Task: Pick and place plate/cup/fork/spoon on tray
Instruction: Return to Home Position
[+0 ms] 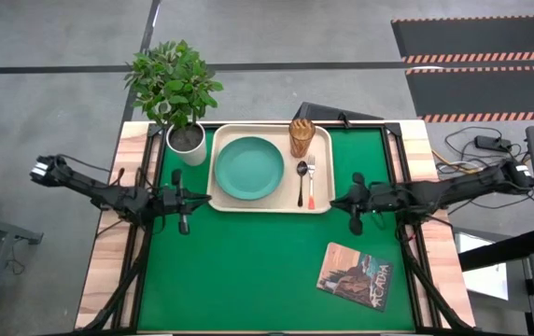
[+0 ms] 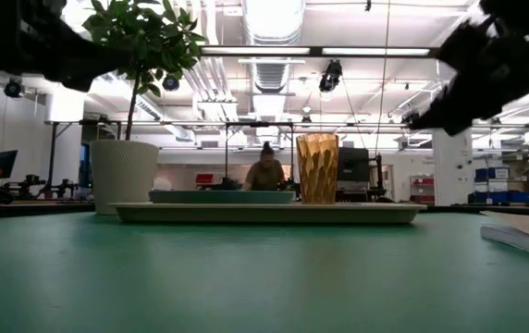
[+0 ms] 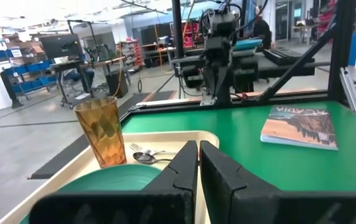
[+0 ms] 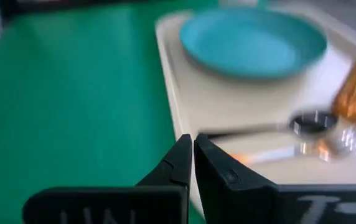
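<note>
The cream tray (image 1: 230,200) lies at the far middle of the green table. On it rest the teal plate (image 1: 248,168), the amber cup (image 1: 302,138) standing upright at the far right corner, the dark spoon (image 1: 301,181) and the orange-handled fork (image 1: 311,183) side by side. My left gripper (image 1: 184,222) is shut and empty just left of the tray's near left corner. My right gripper (image 1: 357,224) is shut and empty just right of the tray. The tray also shows in the left wrist view (image 3: 72,168) and the right wrist view (image 4: 215,106).
A potted plant in a white pot (image 1: 186,138) stands at the far left beside the tray. A book (image 1: 356,276) lies flat at the near right. Bare green mat (image 1: 248,271) spreads over the near half of the table. A person (image 2: 265,172) sits far behind the table.
</note>
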